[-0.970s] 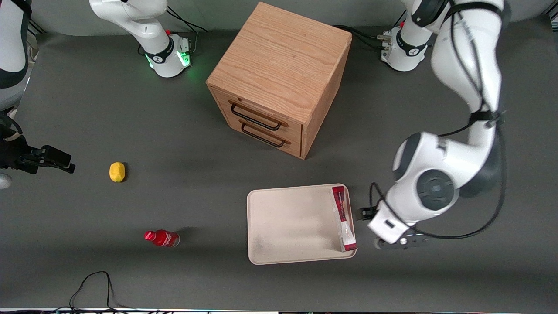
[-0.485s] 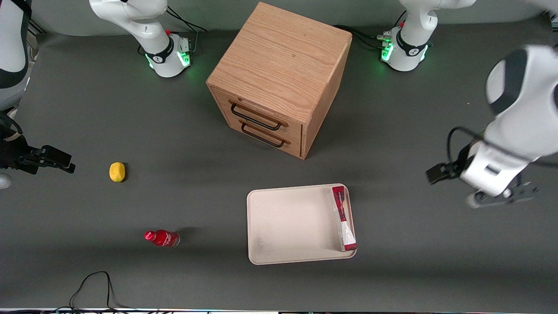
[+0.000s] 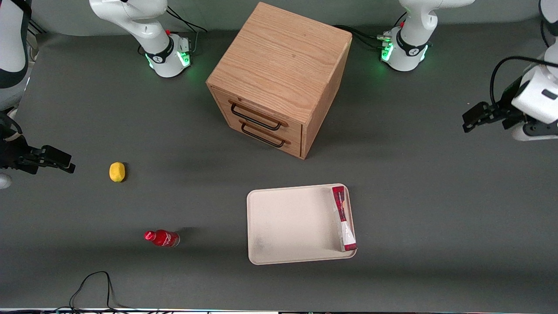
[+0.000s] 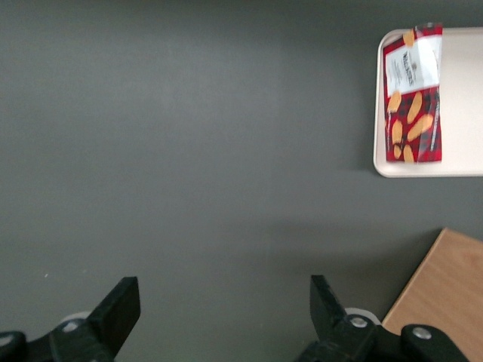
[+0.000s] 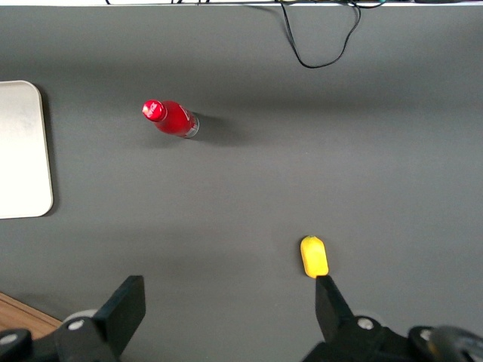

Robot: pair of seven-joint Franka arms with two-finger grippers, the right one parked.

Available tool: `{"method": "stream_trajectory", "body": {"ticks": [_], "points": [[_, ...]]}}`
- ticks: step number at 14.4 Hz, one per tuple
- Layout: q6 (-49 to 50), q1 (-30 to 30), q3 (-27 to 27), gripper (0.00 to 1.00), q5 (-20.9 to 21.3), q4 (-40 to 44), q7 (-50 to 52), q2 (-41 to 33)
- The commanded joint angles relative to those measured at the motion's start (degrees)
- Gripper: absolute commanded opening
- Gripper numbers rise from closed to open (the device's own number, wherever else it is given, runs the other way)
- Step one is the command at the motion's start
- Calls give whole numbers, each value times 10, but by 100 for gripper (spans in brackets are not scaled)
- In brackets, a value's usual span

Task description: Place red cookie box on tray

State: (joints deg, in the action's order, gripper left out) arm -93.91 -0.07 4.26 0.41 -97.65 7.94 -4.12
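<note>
The red cookie box (image 3: 343,218) lies flat in the cream-beige tray (image 3: 287,222), along the tray's rim on the working arm's side, its white patch at the end nearer the front camera. It also shows in the left wrist view (image 4: 412,104) on the tray (image 4: 460,136). My left gripper (image 3: 473,118) is open and empty, raised high at the working arm's end of the table, well away from the tray and farther from the front camera. In the wrist view its fingers (image 4: 121,308) stand wide apart over bare grey table.
A wooden drawer cabinet (image 3: 279,78) with two handles stands mid-table, farther from the front camera than the tray. A small red bottle (image 3: 162,238) and a yellow lemon (image 3: 117,172) lie toward the parked arm's end. A black cable (image 3: 91,283) loops near the front edge.
My left gripper has drawn away from beside the tray, rising and moving off toward the working arm's end of the table. The cookie box stays on the tray.
</note>
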Motion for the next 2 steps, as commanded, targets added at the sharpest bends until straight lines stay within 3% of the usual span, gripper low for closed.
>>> {"method": "stream_trajectory", "body": {"ticks": [1,2], "points": [[15,3,-1,100,-5,-18,-15,-20],[16,3,-2,100,-5,-18,-16,-22]]}}
